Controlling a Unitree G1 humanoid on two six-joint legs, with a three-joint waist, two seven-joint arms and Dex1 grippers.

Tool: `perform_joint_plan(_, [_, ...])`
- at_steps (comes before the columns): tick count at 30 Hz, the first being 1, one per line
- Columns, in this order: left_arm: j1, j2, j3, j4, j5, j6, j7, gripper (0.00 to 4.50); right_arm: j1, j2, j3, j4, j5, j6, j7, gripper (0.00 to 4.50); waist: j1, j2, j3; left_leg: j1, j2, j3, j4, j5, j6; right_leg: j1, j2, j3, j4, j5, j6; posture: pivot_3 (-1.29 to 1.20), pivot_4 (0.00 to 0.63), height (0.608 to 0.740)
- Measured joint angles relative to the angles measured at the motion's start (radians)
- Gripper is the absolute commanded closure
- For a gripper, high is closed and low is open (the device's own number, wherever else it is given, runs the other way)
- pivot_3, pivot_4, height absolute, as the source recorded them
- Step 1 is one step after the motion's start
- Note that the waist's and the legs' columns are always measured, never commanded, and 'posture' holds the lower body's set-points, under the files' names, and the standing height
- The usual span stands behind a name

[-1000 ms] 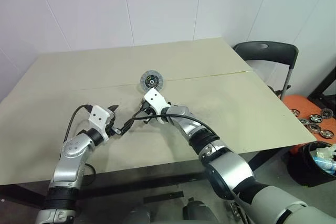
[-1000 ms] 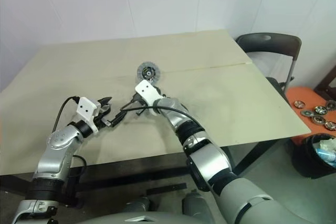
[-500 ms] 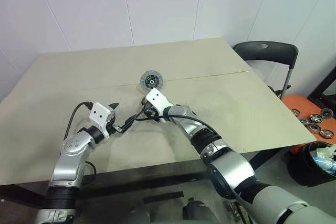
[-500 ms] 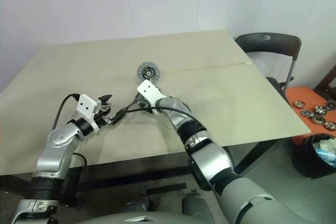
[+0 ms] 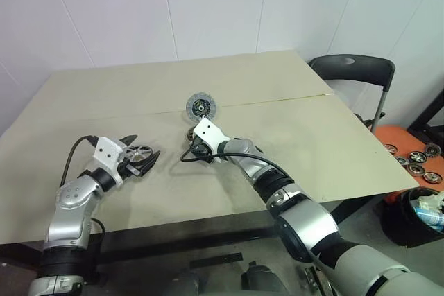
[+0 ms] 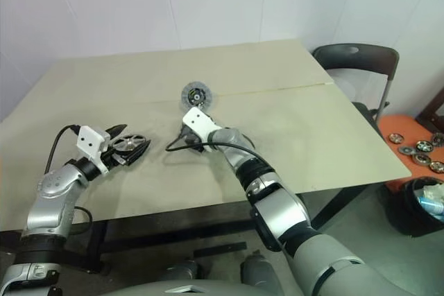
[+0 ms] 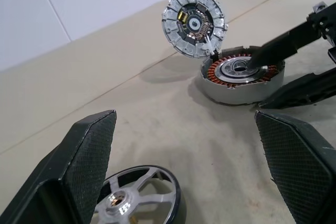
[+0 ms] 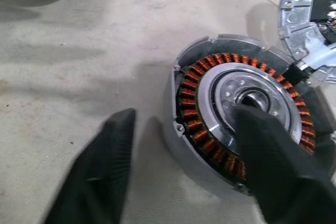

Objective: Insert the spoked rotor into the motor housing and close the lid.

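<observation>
The spoked rotor (image 7: 137,199), a shiny silver wheel, lies flat on the table between the wide-apart fingers of my left gripper (image 7: 184,124), which is open. The motor housing (image 8: 236,124), with its ring of copper windings showing, sits further right. The lid (image 5: 201,107) stands tilted up at the housing's far edge, still joined to it. My right gripper (image 8: 186,116) is open astride the housing's wall. One of its fingers (image 8: 278,166) is over the central hub. The other stands outside the wall, a little apart from it.
The tan table (image 5: 277,129) has a seam across its middle. A black cable (image 5: 184,158) loops above the table by my right wrist. A black chair (image 5: 354,67) stands at the right edge. On the floor beyond are an orange tray (image 5: 413,157) with several similar parts and a dark bin (image 5: 416,206).
My left arm has swung left, away from the right gripper, and the rotor now shows between its fingers. The right arm has stayed at the housing.
</observation>
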Motion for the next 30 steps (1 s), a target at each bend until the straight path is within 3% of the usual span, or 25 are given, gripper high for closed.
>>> perform_joint_plan(5, [0.003, 0.000, 0.001, 0.008, 0.000, -0.001, 0.001, 0.00, 0.000, -0.003, 0.003, -0.005, -0.008, -0.006, 0.005, 3.99, -0.001, 0.000, 0.000, 0.000, 0.000, 0.000, 0.000, 0.000, 0.000, 0.000, 0.000, 0.000, 0.000, 0.000, 0.000, 0.00, 0.000, 0.740])
perform_joint_plan(19, [0.006, 0.000, 0.002, -0.011, 0.004, 0.009, 0.031, 0.00, 0.000, -0.005, 0.002, -0.006, -0.009, -0.002, 0.004, 3.99, 0.000, -0.001, 0.000, 0.000, 0.000, 0.000, 0.000, 0.000, 0.000, 0.000, 0.000, 0.000, 0.000, 0.000, 0.000, 0.00, 0.000, 0.740])
perform_joint_plan(22, [0.007, 0.000, 0.001, -0.026, 0.006, 0.014, 0.038, 0.00, 0.000, -0.006, 0.005, -0.008, -0.010, -0.001, 0.016, 4.48, 0.000, 0.000, 0.000, 0.000, 0.000, 0.000, 0.000, 0.000, 0.000, 0.000, 0.000, 0.000, 0.000, 0.000, 0.000, 0.00, 0.000, 0.740])
perform_joint_plan(30, [0.008, 0.000, -0.002, -0.059, 0.010, 0.049, 0.052, 0.00, 0.003, -0.006, 0.016, -0.011, -0.011, -0.001, 0.023, 4.48, 0.000, 0.000, 0.000, 0.000, 0.000, 0.000, 0.000, 0.000, 0.000, 0.000, 0.000, 0.000, 0.000, 0.000, 0.000, 0.00, 0.000, 0.740])
